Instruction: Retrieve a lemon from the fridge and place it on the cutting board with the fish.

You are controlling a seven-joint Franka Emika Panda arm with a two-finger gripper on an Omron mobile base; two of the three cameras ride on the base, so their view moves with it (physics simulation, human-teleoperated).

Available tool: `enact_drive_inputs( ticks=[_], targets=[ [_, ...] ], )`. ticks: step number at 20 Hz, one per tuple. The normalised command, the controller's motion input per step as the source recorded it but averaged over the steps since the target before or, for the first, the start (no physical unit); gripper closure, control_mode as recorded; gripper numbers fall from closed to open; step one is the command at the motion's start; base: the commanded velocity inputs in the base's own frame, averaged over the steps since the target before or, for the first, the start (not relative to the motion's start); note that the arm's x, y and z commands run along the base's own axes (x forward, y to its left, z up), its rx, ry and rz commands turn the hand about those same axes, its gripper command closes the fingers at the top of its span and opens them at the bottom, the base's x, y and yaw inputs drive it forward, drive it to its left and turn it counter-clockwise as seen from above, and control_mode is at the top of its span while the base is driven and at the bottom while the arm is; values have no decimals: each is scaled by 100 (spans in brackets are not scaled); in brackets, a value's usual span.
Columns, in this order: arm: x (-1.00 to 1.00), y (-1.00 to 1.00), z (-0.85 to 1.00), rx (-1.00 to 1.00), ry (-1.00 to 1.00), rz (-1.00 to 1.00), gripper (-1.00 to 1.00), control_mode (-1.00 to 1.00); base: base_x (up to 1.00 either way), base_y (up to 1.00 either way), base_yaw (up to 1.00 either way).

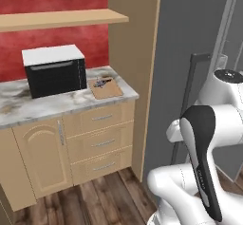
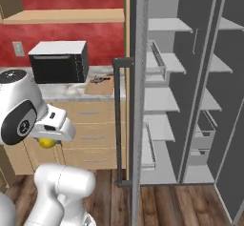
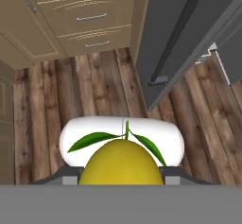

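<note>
The lemon [image 3: 120, 164], bright yellow with two green leaves, sits between the fingers of my gripper [image 3: 120, 176], which is shut on it above the wooden floor. From the right base view the lemon [image 2: 46, 142] peeks out under the hand, low and left, in front of the cupboard door. The cutting board [image 1: 106, 88] lies at the right end of the marble counter with the dark fish [image 1: 101, 82] on it; both also appear as the board [image 2: 99, 87] and the fish [image 2: 98, 80]. The fridge [image 2: 190, 101] stands open to the right, its grey door [image 2: 136, 101] edge-on.
A black microwave [image 1: 54, 70] with a white top stands on the counter [image 1: 47, 104] left of the board. Drawers [image 1: 102, 141] and a cupboard door are below it. A wooden shelf [image 1: 61, 19] hangs above. The fridge door [image 1: 190, 39] stands close on the right.
</note>
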Motion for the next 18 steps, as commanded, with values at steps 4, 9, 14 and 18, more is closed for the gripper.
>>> enact_drive_inputs(
  ticks=[4, 9, 14, 18],
  targets=[
    [0, 0, 0, 0, 0, 0, 100, 100, 63, 39, -10],
    [0, 0, 0, 0, 0, 0, 100, 100, 60, 59, -15],
    [0, 0, 0, 0, 0, 0, 100, 100, 58, 66, -17],
    [0, 0, 0, 0, 0, 0, 100, 100, 55, 43, -14]
  ],
)
